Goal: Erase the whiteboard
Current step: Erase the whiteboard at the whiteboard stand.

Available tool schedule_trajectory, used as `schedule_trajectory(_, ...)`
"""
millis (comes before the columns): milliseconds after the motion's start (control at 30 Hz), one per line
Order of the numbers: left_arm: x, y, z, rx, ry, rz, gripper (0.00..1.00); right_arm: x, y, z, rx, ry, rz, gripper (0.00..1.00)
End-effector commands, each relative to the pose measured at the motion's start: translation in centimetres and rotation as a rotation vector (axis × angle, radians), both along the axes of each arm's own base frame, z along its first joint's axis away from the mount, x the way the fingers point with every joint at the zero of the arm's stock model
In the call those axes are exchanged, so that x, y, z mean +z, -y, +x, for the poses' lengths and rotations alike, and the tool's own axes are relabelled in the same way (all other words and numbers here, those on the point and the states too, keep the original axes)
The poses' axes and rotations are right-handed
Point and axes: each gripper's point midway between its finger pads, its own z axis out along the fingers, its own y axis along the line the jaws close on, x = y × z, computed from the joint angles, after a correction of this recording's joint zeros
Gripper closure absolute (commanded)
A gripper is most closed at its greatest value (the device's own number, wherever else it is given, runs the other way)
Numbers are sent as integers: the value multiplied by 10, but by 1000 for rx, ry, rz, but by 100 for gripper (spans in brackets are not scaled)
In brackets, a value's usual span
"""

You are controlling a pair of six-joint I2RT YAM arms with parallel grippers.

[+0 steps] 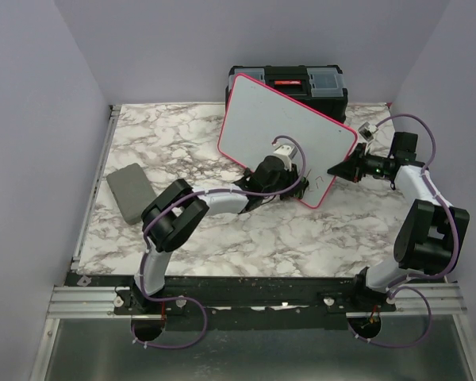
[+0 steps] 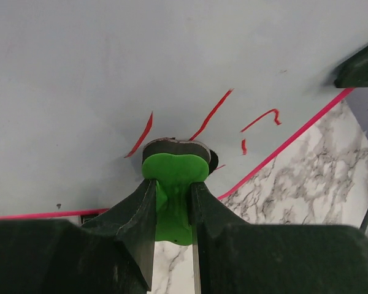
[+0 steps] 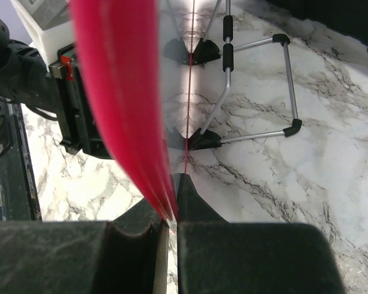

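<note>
The whiteboard, white with a pink-red rim, stands tilted in the middle of the table. Red strokes mark its face near the lower rim. My left gripper is shut on a green eraser, whose dark pad presses against the board just below the strokes. My right gripper is shut on the board's pink rim at its right edge. A black fingertip of that gripper shows at the top right of the left wrist view.
A black toolbox stands right behind the board. A small grey flat pad lies at the left of the marble table. The board's wire stand with black feet rests on the table behind it.
</note>
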Motion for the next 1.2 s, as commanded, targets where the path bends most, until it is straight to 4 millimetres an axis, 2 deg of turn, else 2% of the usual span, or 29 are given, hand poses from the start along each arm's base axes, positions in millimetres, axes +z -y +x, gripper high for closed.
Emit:
schedule_trajectory(0, -20, -28, 11, 117, -21, 104, 100, 19, -24, -25, 96, -71, 123, 99)
schedule_trajectory(133, -1, -39, 29, 170, 16, 112, 100, 19, -25, -25, 98, -70, 124, 99)
schedule_trajectory(333, 36, -54, 74, 252, 58, 111, 100, 20, -25, -26, 96, -64, 121, 99)
schedule_trajectory(433, 53, -55, 90, 260, 88, 112, 100, 20, -25, -26, 96, -67, 121, 99)
schedule_trajectory(567, 70, -48, 99, 244, 126, 104, 100, 18, -24, -25, 95, -68, 120, 99)
schedule_trajectory(667, 75, -39, 97, 207, 140, 78, 100, 17, -24, -24, 94, -69, 119, 99)
schedule_trajectory(767, 66, -28, 86, 156, 131, 89, 100, 16, -24, -24, 94, -73, 119, 99)
schedule_trajectory(900, 36, -13, 59, 90, 89, 137, 100, 15, -24, -24, 94, -78, 120, 99)
schedule_trajectory(1067, 2, -6, 31, 66, 30, 163, 100, 15, -24, -24, 94, -78, 120, 99)
schedule_trajectory(1167, -7, -5, 19, 59, 13, 161, 100, 16, -24, -24, 94, -76, 121, 99)
